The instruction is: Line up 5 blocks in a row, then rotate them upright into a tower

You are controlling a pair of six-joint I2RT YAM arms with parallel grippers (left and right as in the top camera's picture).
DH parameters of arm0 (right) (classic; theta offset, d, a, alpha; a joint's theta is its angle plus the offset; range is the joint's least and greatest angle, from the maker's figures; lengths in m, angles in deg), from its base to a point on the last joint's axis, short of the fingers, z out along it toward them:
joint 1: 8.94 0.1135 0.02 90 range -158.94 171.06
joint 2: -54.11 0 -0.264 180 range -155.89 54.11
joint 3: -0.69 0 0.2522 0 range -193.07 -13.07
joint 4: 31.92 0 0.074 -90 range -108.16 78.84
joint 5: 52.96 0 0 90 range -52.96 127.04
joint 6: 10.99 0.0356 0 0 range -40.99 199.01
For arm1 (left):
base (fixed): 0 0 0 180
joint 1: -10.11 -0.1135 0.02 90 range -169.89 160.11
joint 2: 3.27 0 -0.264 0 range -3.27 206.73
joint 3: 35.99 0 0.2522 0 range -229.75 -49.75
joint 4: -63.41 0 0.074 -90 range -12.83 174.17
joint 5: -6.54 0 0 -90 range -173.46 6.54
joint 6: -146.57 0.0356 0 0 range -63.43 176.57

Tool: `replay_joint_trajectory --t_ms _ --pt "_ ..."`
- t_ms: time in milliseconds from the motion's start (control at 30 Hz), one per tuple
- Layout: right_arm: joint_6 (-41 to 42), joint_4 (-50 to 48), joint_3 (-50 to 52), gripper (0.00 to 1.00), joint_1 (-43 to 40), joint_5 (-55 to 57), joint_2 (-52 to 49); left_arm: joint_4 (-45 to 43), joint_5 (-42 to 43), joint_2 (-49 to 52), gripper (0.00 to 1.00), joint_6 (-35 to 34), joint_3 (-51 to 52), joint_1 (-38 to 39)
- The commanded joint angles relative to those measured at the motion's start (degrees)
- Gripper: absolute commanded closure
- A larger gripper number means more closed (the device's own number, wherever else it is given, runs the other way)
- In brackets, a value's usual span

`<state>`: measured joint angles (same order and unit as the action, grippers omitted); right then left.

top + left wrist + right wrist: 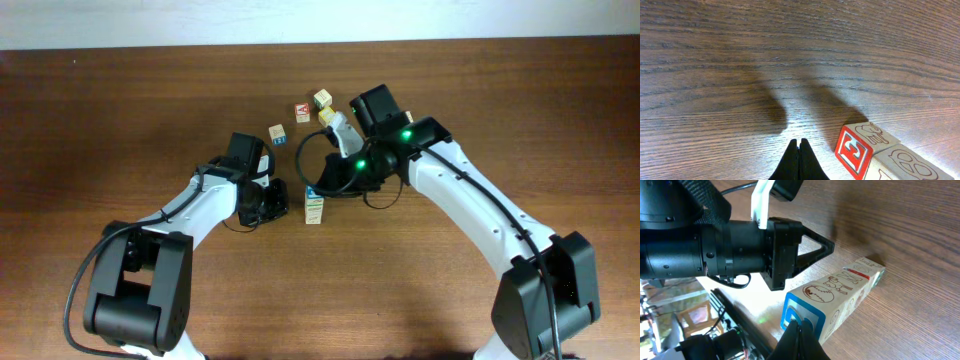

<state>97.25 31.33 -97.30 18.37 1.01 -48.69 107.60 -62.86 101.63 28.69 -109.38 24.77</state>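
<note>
— Can't count the blocks (pixel 314 208) from overhead. Half buried under the right gripper (pixel 320 188).
— Same from the left wrist: cut off by the lower right corner just past the red-framed block (pixel 854 154) and its neighbour.
— Can't read the prints on the loose cubes (pixel 302 112) toward the table's (pixel 120 110) far edge. Too small.
— Blurred at the stack's bottom end in the right wrist view, too. And partly lost behind the fingers (pixel 792 345) at the blue-framed block (pixel 800 311).

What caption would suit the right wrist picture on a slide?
Shut right pincer at the blue-framed end of the blocks, left pincer alongside.
</note>
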Motion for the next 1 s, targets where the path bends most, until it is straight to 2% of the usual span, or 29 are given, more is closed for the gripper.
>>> replay_joint_trajectory --t_ms 0,733,967 --pt "0.3 0.2 -1.9 0.96 1.5 2.3 0.3 0.1 -0.4 0.3 1.00 0.1 -1.3 -0.2" --pt "0.3 1.1 -3.5 0.96 1.6 2.0 0.4 0.1 -0.5 0.3 1.00 0.1 -1.3 -0.2" --pt "-3.0 6.8 -11.4 0.96 1.2 3.1 1.5 1.7 -0.9 0.2 1.00 0.6 -3.0 -3.3"
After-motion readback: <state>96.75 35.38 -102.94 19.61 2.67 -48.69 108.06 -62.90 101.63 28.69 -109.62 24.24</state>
